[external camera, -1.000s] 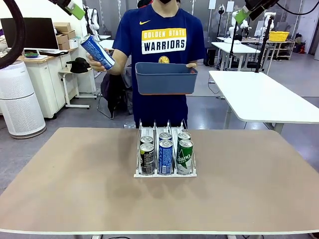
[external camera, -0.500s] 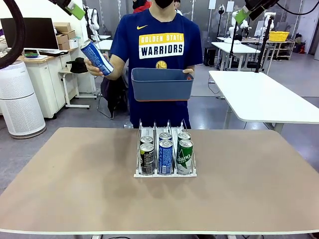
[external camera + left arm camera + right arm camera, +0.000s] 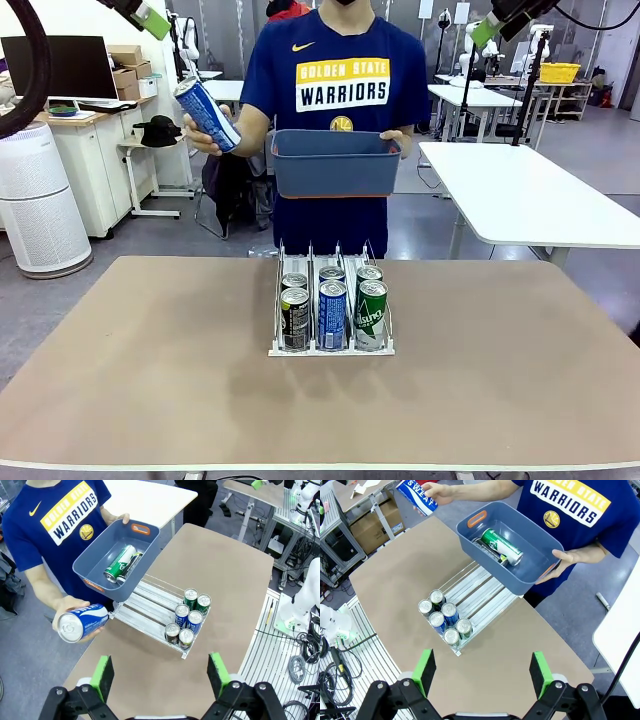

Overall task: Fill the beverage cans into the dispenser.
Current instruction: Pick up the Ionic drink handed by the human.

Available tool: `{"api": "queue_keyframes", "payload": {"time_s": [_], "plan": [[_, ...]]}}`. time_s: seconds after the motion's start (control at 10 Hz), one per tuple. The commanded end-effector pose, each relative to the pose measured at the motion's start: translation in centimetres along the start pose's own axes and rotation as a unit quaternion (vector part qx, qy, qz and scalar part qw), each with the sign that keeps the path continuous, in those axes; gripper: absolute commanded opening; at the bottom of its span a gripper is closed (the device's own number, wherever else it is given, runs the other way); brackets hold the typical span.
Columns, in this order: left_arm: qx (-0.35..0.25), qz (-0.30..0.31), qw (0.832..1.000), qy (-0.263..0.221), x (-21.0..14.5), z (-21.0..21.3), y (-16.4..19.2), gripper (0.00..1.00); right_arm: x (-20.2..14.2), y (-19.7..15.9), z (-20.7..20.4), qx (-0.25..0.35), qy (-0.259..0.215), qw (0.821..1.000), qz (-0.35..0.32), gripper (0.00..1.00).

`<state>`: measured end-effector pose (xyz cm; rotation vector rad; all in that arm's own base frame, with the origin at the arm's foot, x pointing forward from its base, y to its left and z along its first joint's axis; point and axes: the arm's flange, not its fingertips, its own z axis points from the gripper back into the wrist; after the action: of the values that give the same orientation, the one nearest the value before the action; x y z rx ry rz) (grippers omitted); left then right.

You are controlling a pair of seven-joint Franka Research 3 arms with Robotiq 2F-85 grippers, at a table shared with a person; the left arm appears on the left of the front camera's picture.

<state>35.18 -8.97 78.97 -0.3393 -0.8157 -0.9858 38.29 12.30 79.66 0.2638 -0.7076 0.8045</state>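
— My left gripper (image 3: 161, 675) and right gripper (image 3: 482, 675) both hang high above the dispenser (image 3: 330, 351), holding nothing.
— Where are the cans?
— Six cans (image 3: 331, 300) stand in the dispenser, two to a lane, at the end nearest me. The lanes behind them are bare. Past the dispenser's far end a person holds a blue can (image 3: 207, 113) in one hand (image 3: 198, 137) and a bin (image 3: 335, 165) in the other, both up off the table. In the bin lie a green can (image 3: 119, 565) and what looks like a darker one beside it.
— What could go wrong?
— The handover, I'd judge. That blue can is tilted and smooth, so if I close on it off-centre it may slip or swing. Set crooked into a lane, it could catch a wire divider or knock the cans in front.
— And your grip?
— Left jaws are spread as wide as they go, with nothing between the pads. The right is the same, touching nothing.
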Motion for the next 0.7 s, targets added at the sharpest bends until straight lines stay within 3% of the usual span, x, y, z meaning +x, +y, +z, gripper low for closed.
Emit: {"api": "queue_keyframes", "payload": {"time_s": [0.0, 0.4, 0.5, 0.6], "plan": [[0.0, 0.001, 1.0, -0.003, -0.1, 0.1, 0.0, 1.0, 0.0, 0.1, 0.0, 0.008, -0.006, 1.0, -0.006, 1.0], [0.0, 0.0, 1.0, 0.0, 0.0, 0.0, 0.0, 1.0, 0.0, 0.1, 0.0, 0.008, -0.006, 1.0, -0.006, 1.0], [0.001, 0.022, 0.999, 0.029, 0.1, -0.6, 1.2, 1.0, 0.0, 0.1, 0.0, 0.008, -0.006, 1.0, -0.006, 1.0], [-0.048, 0.017, 0.998, 0.039, 0.1, -1.0, 2.4, 1.0, 0.0, 0.1, 0.0, 0.008, -0.006, 1.0, -0.006, 1.0]]}}
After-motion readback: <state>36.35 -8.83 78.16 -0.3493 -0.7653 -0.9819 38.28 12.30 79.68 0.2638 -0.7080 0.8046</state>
